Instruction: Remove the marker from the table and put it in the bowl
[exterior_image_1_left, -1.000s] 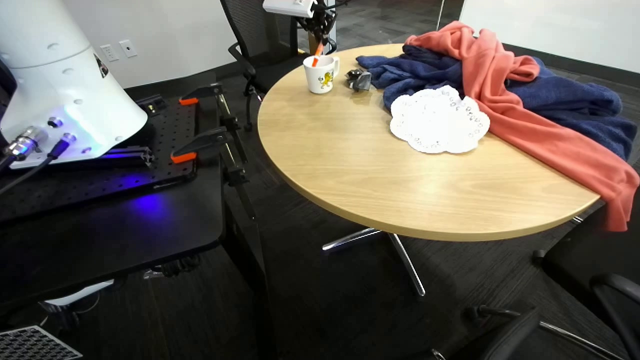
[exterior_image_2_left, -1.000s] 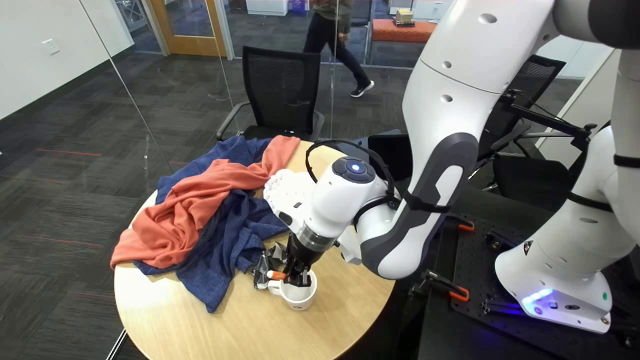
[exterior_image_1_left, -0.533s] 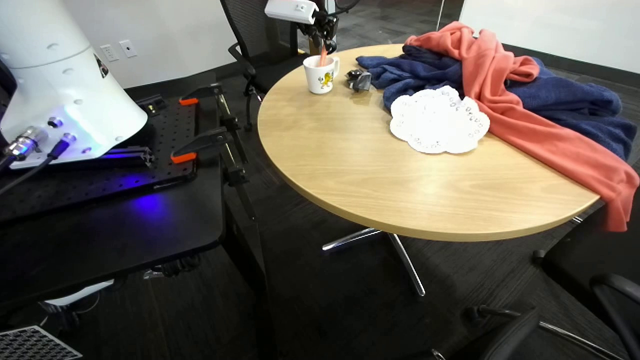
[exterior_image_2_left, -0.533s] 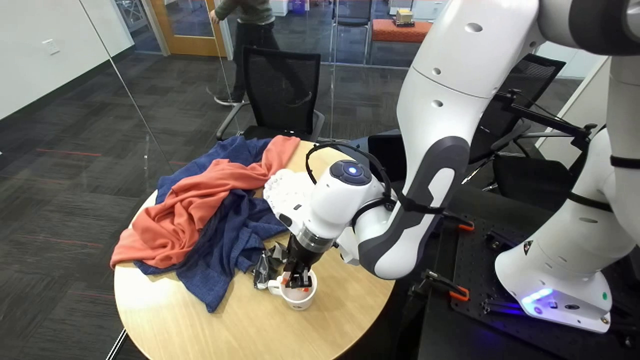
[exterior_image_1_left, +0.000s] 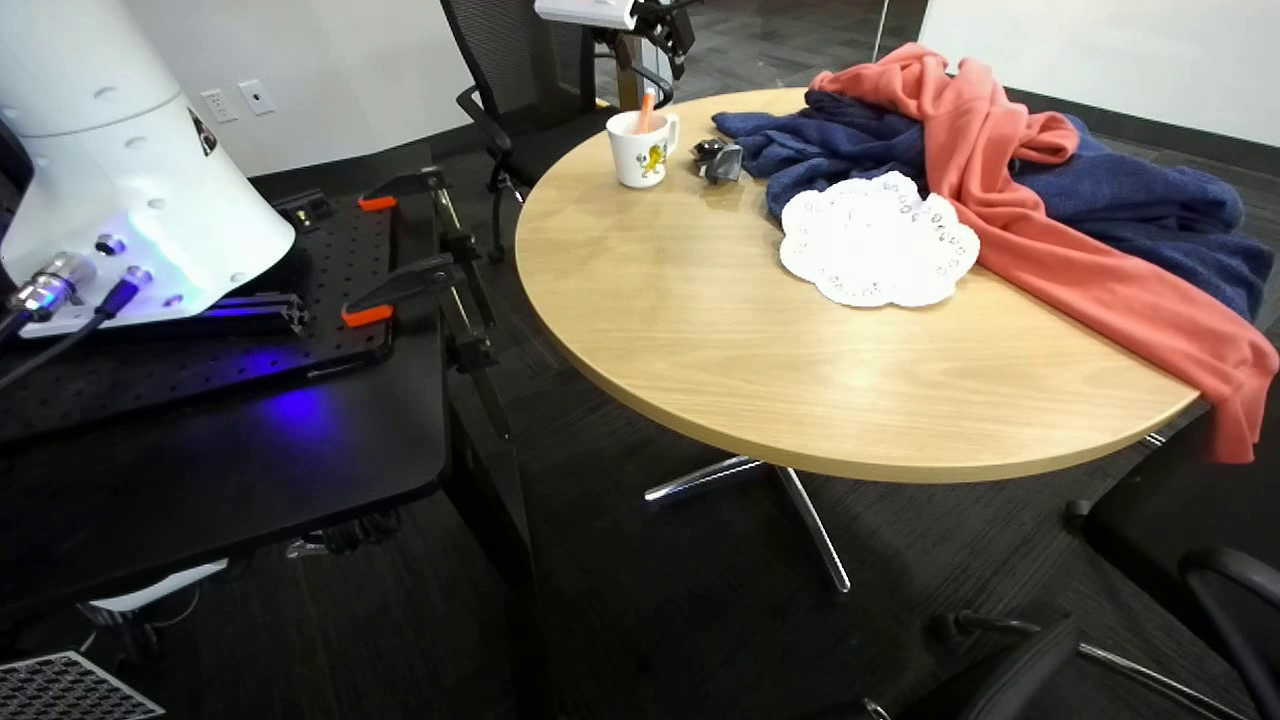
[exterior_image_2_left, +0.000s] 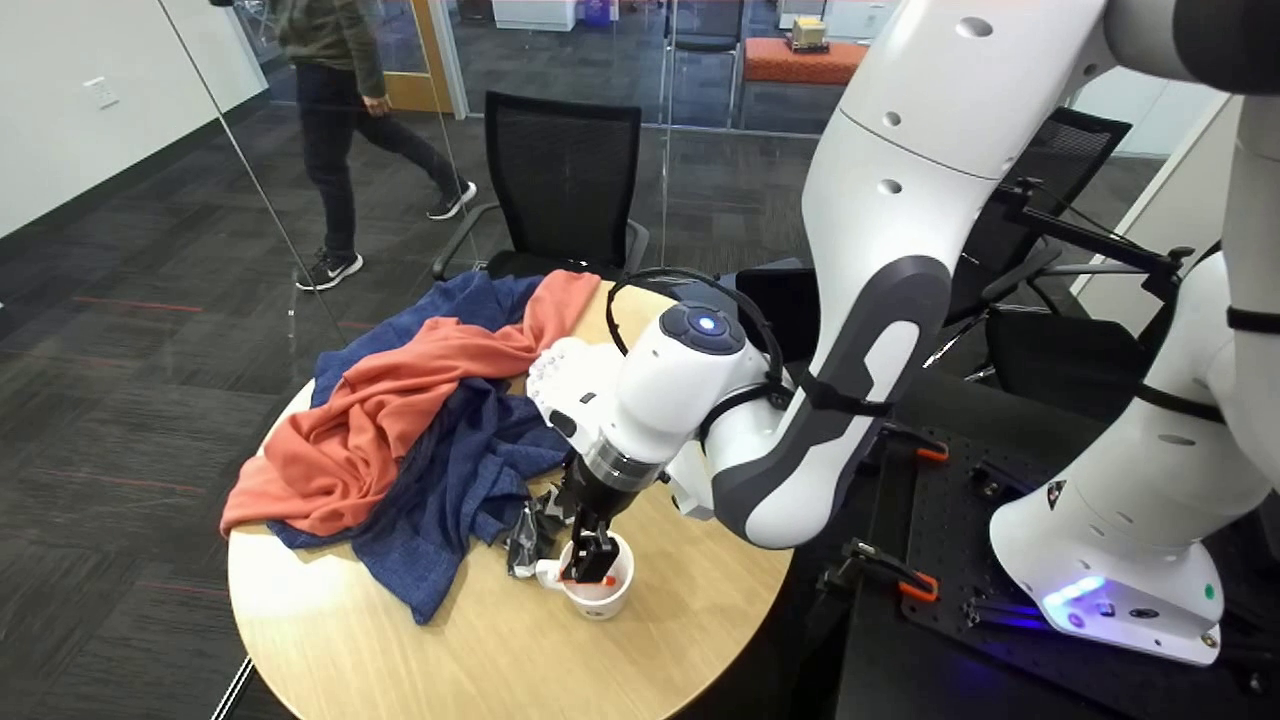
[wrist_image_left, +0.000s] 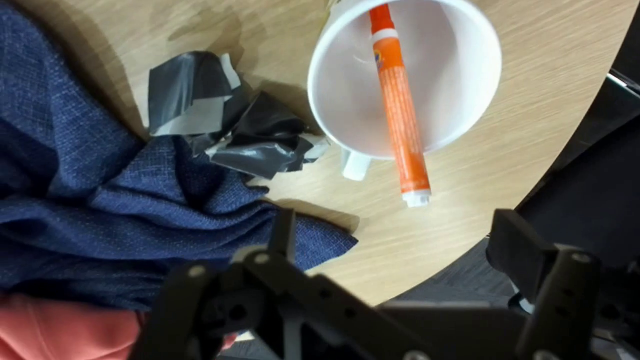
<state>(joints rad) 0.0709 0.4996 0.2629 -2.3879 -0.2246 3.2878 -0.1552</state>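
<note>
My fingers (wrist_image_left: 520, 250) are spread pretty wide, one at left and one at right in the wrist view, and the marker (wrist_image_left: 400, 110) is in the bowl (exterior_image_1_left: 624, 160), that white mug-looking thing with a handle and a little yellow lion on its side. The marker's leaning in there: the red-orange end is down inside, and the white end pokes out past the rim, just right of the handle in the wrist view. My gripper (wrist_image_left: 393, 234) hangs above the bowl, a touch to the right in an exterior view, with a gap between me and the marker's top.

Bowl's upright on the far left part of the round wood table (exterior_image_1_left: 700, 330) there, with a crumpled black scrap (wrist_image_left: 270, 122) just right of it. Nearer and further right there's a white doily (exterior_image_1_left: 870, 250), and a blue cloth (exterior_image_1_left: 820, 140) is bunched up on the far side with a coral cloth (exterior_image_1_left: 970, 150) draped over it, dangling off the right edge. Also a person (exterior_image_2_left: 335, 115) is mid-stride beyond the table, far left in an exterior view.
</note>
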